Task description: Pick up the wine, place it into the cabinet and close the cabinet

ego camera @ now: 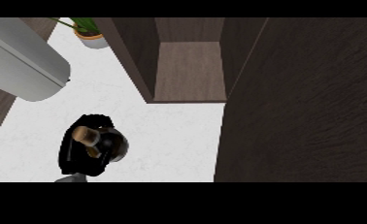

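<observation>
Item in progress: we hold the wine (87, 136), its cork end up, in our left hand (90, 157), fingers curled round the bottle above the white counter (165, 131); our right hand is out of sight. Remaining: placing it on the bare shelf (190, 70) of the cabinet (136, 48), then shutting the open door (294, 106). Also present: potted plant (90, 34), grey appliance (28, 68).

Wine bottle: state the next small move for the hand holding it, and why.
Probably carry the wine bottle up and to the right toward the open cabinet. The left hand is curled round the bottle, seen from above with its cork end showing, low and left over the white counter. The cabinet shelf looks bare, and its door stands open.
</observation>
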